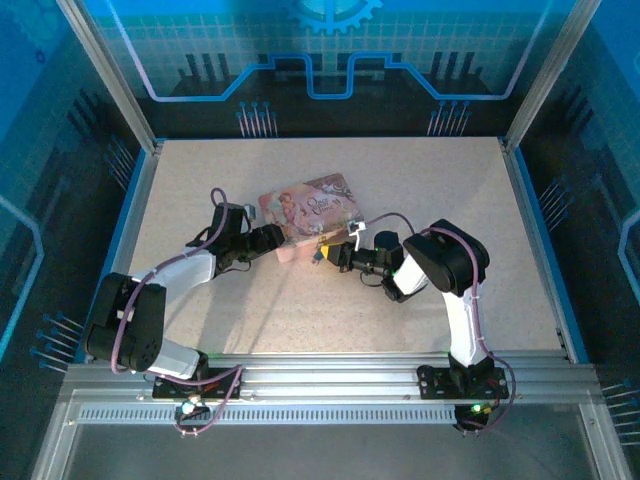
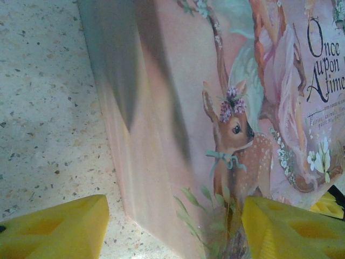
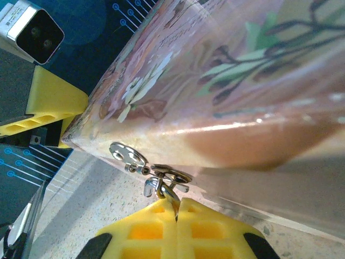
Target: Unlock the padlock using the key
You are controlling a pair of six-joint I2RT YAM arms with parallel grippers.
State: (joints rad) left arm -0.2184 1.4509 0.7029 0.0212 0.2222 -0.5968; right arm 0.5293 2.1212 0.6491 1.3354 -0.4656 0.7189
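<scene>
A pink cartoon-printed box (image 1: 310, 205) lies mid-table between both arms. A metal hasp (image 3: 126, 154) sits on its front edge. From the hasp hangs the tiny silvery padlock (image 3: 152, 186). A thin dark metal piece, the key (image 3: 173, 198), runs from the padlock down into my right gripper (image 3: 177, 208), which is shut on it. In the top view the right gripper (image 1: 325, 256) is at the box's near edge. My left gripper (image 2: 172, 237) is open, with one yellow finger on each side of the box's (image 2: 178, 108) near corner. In the top view the left gripper (image 1: 278, 240) is at the box's left end.
The left gripper's yellow finger (image 3: 54, 102) and its wrist camera (image 3: 35, 32) sit just beyond the box's corner in the right wrist view. Speckled table (image 1: 300, 320) lies bare around the box. Blue enclosure walls (image 1: 330, 60) ring the table.
</scene>
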